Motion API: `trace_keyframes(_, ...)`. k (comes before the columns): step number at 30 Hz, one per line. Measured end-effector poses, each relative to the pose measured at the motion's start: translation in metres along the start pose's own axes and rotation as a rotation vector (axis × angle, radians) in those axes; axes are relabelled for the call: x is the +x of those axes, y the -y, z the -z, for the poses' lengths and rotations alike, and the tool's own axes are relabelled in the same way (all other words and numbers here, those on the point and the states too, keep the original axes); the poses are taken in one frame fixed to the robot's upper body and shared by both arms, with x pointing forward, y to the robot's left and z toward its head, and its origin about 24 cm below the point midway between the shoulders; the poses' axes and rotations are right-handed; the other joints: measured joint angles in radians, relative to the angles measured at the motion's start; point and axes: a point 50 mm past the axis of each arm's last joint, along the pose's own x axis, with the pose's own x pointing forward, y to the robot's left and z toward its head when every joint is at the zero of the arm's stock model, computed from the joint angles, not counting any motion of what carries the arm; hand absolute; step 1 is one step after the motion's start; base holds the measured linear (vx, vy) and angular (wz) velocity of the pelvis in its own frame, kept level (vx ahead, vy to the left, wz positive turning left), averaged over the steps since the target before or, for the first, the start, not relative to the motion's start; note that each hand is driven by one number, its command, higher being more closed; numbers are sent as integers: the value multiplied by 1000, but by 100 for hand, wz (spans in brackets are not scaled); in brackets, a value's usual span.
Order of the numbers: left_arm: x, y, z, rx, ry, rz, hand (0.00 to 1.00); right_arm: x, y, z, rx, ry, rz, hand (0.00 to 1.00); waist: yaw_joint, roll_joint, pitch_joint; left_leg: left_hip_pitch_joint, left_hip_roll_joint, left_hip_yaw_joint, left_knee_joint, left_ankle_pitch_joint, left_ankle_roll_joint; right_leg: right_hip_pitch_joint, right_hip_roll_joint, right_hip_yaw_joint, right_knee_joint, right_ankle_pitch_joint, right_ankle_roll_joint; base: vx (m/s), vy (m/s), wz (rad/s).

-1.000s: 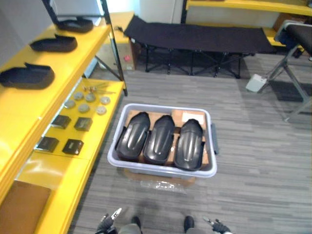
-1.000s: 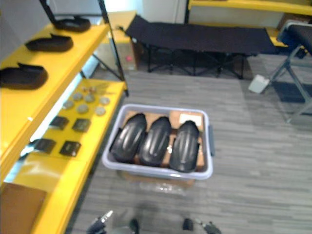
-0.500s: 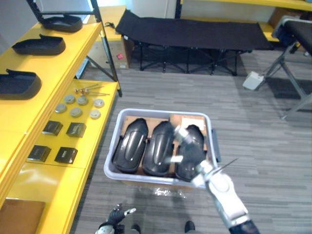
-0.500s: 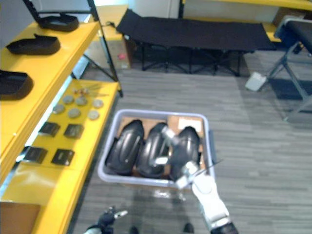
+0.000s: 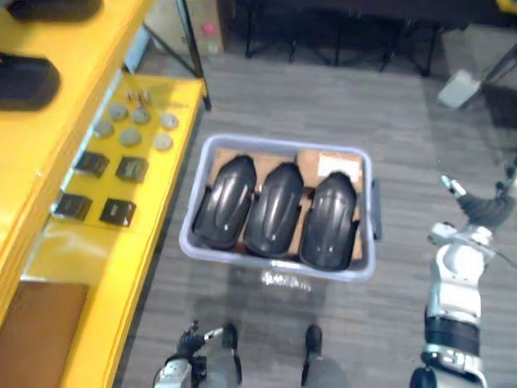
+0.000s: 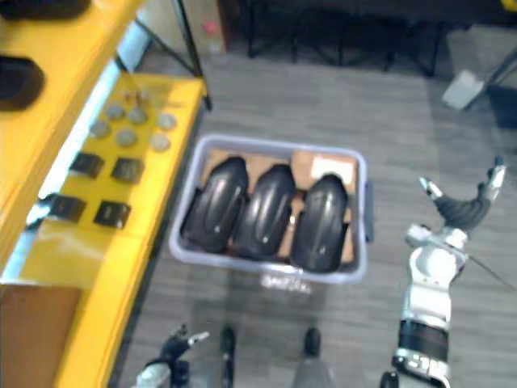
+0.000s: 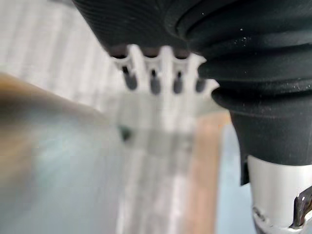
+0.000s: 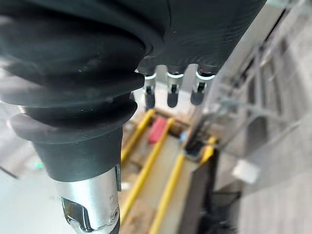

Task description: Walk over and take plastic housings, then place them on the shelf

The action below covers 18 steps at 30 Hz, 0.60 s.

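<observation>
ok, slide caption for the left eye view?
Three black housings side by side in a grey bin; right hand open beside it, holding nothing.

Silver-grey right arm (image 5: 456,279); right hand (image 5: 482,210), black ribbed cover (image 8: 97,48), silver dark-tipped fingers (image 8: 171,90)

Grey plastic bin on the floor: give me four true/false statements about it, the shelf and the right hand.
1. The grey plastic bin holds three black plastic housings side by side. True.
2. The right hand grips a housing. False: it hangs open to the bin's right, holding nothing.
3. The bin stands on the yellow shelf. False: it stands on the floor beside the shelf.
4. Small round grey discs lie on the yellow shelf. True.
</observation>
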Motion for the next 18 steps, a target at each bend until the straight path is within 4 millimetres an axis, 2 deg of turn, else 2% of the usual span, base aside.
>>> trace_keyframes(1, 3, 0, -8, 1, 21, -3, 0, 3, -3, -4, 19, 5, 9, 0, 0, -3, 18, -27, 4, -2, 20, -8, 1, -24, 4, 5, 8, 0, 0, -332, -19, -19)
trace_keyframes(3, 13, 3, -44, 4, 107, -16, 0, 15, -13, -20, 81, 38, 30, 0, 7, -10, 77, -143, 18, -6, 103, -30, 0, -129, 17, 27, 52, 0, 0, -292, -15, -22)
trace_keyframes(5, 17, 9, -66, 1, 158, -14, 0, 19, -17, -26, 100, 53, 37, 0, 12, -13, 101, -201, 24, -10, 139, -34, 1, -184, 22, 38, 79, 0, -1, -213, 1, -11)
trace_keyframes(6, 19, 15, -85, -3, 203, -7, 0, 18, -22, -28, 120, 50, 24, 0, 13, -17, 108, -245, 25, -12, 156, -34, 2, -229, 22, 42, 101, -1, -1, -166, 4, -5)
trace_keyframes(9, 20, 29, -115, -38, 276, 2, 0, 13, -29, -28, 131, 44, -3, 0, 14, -19, 111, -284, 25, -18, 174, -31, 4, -265, 21, 42, 121, -1, -2, -98, -4, 2)
trace_keyframes(12, 15, 47, -157, -91, 401, 37, 0, 4, -33, -34, 172, 59, -17, 0, 17, -21, 112, -312, 25, -22, 179, -28, 6, -288, 21, 37, 126, -2, -4, -27, -21, 5)
trace_keyframes(15, 10, 56, -171, -141, 453, 56, 0, -8, -35, -27, 186, 25, -24, 0, 20, -21, 112, -319, 27, -23, 174, -25, 6, -291, 21, 30, 118, -2, -5, 29, -29, 5)
trace_keyframes(18, 8, 65, -174, -156, 459, 75, 0, -17, -38, -18, 186, -24, -42, 0, 27, -22, 111, -318, 25, -22, 152, 5, 1, -290, 18, 19, 108, 3, -11, 58, -34, 10)
